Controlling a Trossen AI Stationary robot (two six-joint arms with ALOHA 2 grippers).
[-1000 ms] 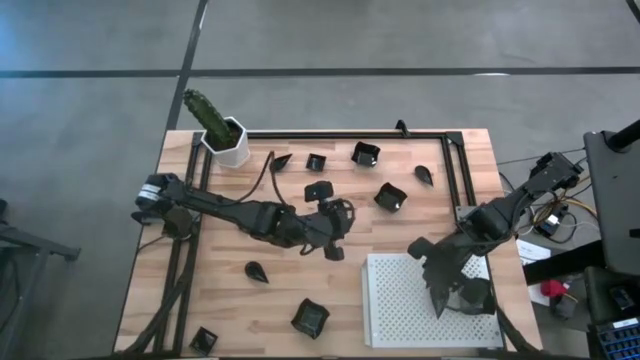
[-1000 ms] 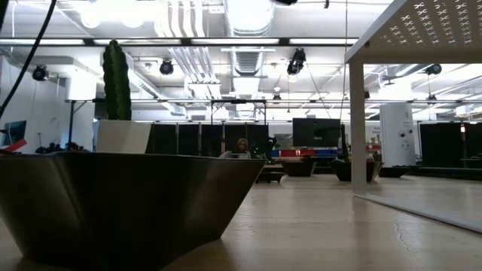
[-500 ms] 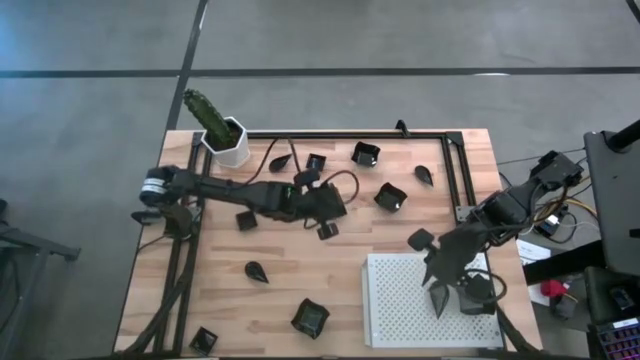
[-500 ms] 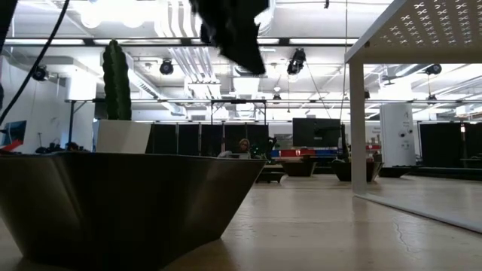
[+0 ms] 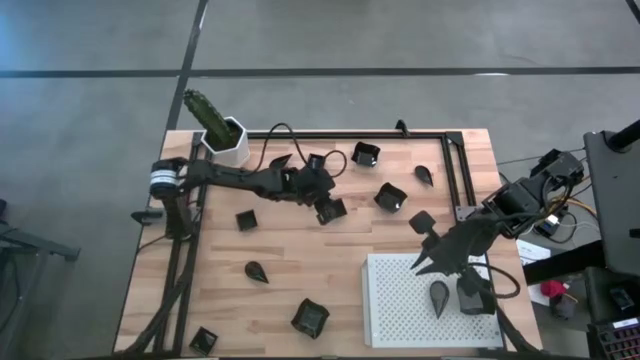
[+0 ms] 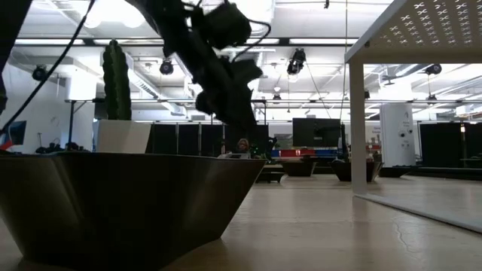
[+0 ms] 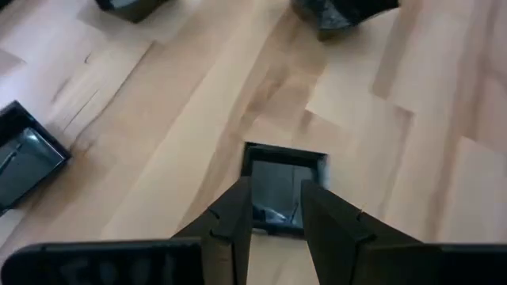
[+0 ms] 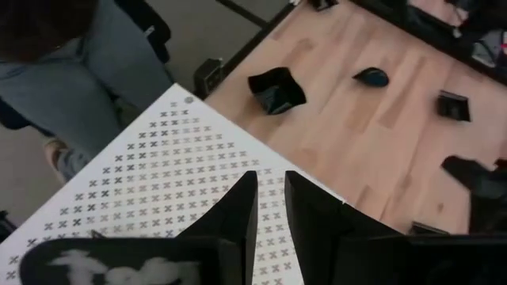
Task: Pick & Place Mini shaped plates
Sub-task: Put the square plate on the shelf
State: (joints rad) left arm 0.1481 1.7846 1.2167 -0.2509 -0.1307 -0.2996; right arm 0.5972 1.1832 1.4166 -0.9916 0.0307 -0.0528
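Several small dark plates lie on the wooden table: square ones (image 5: 365,153) (image 5: 390,197) (image 5: 245,220) (image 5: 310,318) and teardrop ones (image 5: 424,173) (image 5: 257,271). My left gripper (image 5: 328,210) (image 7: 277,184) hangs over the far middle of the table, open above a small square plate (image 7: 277,170). My right gripper (image 5: 420,264) (image 8: 271,176) hovers over the far left part of the white perforated tray (image 5: 400,310), empty, its fingers a narrow gap apart. A teardrop plate (image 5: 438,293) lies flat on the tray, with another dark dish (image 5: 470,297) beside it. My left gripper nears the small square plate, coming from above and pointing down. In the low view the gripper (image 6: 226,105) hangs well above the table.
A white pot with a cactus (image 5: 225,138) stands at the far left corner. A black frame (image 5: 440,135) runs along the far edge and right side. One large dark plate (image 6: 128,203) fills the low view's foreground. A person's legs (image 8: 71,55) show beyond the tray.
My left gripper has come down toward the small square plate, still open. My right gripper has drawn back from the teardrop plate toward the tray's far edge; that plate now lies on the tray, clear of the fingers.
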